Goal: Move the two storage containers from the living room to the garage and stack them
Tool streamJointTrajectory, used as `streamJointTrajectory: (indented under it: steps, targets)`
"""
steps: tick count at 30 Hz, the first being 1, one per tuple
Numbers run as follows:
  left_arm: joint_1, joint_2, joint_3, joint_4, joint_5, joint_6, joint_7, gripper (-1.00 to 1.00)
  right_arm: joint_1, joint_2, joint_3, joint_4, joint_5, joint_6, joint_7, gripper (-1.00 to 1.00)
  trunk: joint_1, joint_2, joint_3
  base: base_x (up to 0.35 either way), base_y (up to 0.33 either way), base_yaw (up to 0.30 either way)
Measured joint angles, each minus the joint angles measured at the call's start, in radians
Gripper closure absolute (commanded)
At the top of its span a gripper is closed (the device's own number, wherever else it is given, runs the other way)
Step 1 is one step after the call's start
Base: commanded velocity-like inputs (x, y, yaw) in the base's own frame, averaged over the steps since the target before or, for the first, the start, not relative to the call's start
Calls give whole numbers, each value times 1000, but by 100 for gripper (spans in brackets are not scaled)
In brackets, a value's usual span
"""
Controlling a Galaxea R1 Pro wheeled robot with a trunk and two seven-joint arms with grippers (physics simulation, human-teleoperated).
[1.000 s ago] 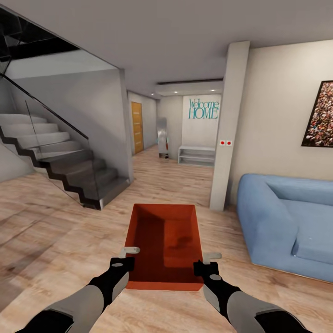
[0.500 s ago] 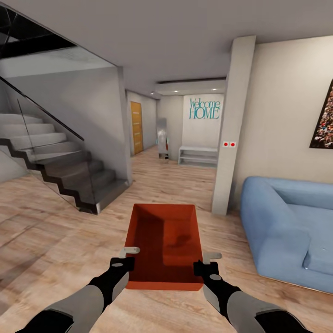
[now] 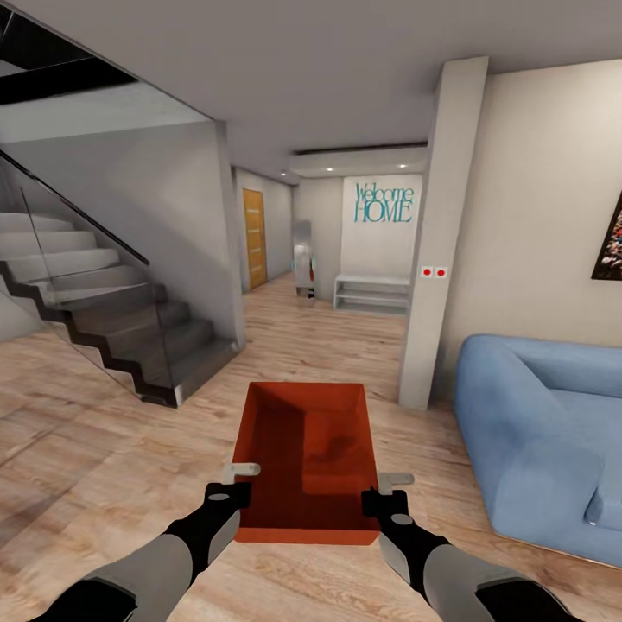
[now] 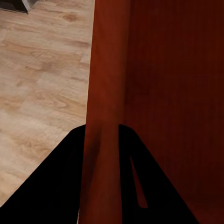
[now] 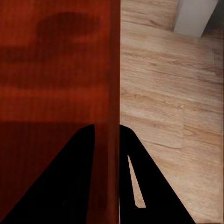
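The head camera looks forward and down over the storage container; both wrist cameras sight closely along their fingers, sharing its walls.

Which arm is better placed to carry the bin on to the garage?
Neither alone. The left hand clamps the bin's left wall and the right hand its right wall; carry it with both.

Lidless orange-red storage container, level, above the living room's wood-plank flooring

Wood-plank floor: blue sofa, staircase standing on it.
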Motion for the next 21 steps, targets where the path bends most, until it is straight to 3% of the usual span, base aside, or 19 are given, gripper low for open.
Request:
streamJointTrajectory:
  steps: [11,21]
  targets:
    - [-3,0,-54,7,57,0,4,100,0,-6,-40,4,34,3,13,100,0,0,0,0,0,0]
    - [-4,1,-65,11,69,0,4,100,0,-5,-64,5,61,6,11,100,0,0,0,0,0,0]
